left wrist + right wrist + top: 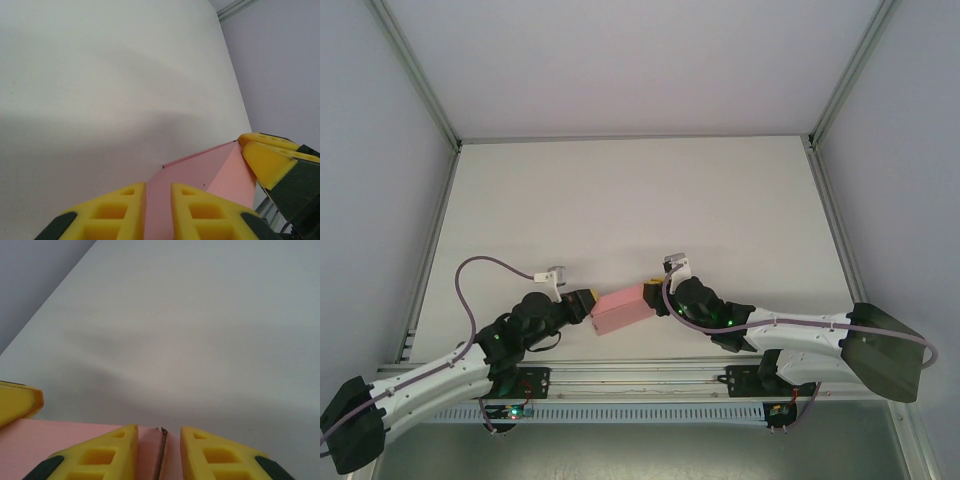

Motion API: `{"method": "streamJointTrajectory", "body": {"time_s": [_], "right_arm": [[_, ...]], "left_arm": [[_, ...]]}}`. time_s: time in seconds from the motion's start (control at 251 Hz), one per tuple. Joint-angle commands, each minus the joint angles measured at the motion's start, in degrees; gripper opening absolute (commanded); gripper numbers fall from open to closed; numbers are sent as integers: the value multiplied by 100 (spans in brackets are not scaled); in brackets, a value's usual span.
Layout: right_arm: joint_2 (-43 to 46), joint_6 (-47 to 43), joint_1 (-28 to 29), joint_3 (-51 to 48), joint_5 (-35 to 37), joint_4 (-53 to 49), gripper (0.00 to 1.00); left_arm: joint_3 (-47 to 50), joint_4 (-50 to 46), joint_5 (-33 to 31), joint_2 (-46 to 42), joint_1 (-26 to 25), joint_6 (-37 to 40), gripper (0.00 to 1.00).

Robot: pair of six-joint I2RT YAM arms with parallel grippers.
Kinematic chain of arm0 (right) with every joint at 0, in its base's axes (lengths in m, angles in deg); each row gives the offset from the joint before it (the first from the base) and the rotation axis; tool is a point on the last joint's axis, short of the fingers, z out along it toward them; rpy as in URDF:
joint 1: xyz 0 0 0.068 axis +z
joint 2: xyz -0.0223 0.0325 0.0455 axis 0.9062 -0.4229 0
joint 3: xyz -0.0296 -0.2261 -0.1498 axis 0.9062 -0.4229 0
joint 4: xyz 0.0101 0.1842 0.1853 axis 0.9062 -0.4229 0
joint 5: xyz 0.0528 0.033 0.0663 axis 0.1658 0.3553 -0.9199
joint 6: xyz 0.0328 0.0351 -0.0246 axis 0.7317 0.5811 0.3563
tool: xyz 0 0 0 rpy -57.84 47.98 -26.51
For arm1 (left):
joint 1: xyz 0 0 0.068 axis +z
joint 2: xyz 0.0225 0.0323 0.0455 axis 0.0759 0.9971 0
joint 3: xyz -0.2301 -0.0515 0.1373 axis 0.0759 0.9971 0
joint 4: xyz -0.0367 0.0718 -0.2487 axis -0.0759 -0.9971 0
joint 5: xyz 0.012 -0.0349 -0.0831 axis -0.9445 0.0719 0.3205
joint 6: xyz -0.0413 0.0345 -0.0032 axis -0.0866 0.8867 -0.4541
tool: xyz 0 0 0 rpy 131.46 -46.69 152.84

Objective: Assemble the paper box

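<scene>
Paper box (pixel 623 310) is held above the tabletop's (pixel 640 200) near part, long axis running arm to arm: left pincer (pixel 158 189) at one end, right pincer (pixel 160 431) pinching the other, both equally near.

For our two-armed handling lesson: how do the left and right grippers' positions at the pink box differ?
The left gripper is at the paper box's left end; the right gripper grips its right end. A card edge runs between the right gripper's fingers; plain pink card between the left gripper's. Both are yellow-fingered, only the right shut on it.
</scene>
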Motion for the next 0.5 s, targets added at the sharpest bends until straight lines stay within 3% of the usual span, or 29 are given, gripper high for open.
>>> {"method": "streamJointTrajectory", "body": {"time_s": [0.0, 0.068, 0.223, 0.307, 0.375, 0.499], "right_arm": [[-314, -111, -110, -481, 141, -1934, 27], [-309, -148, -103, -507, 100, -1873, 26], [-157, -220, -108, -475, 73, -1879, 26], [30, -251, -104, -439, 56, -1830, 27], [196, -286, -102, -385, 80, -1845, 29], [380, -291, -119, 108, 104, -2123, 37]], "left_arm": [[477, -1623, -187, 439, -181, 354, 23], [420, -1653, -205, 459, -256, 423, 25], [-46, -2110, -305, 416, -332, 727, 38], [-229, -2002, -262, 498, -330, 846, 57], [-416, -1936, -350, 659, -325, 798, 81], [-1167, -2125, -487, 1246, -329, 916, 97]]}}
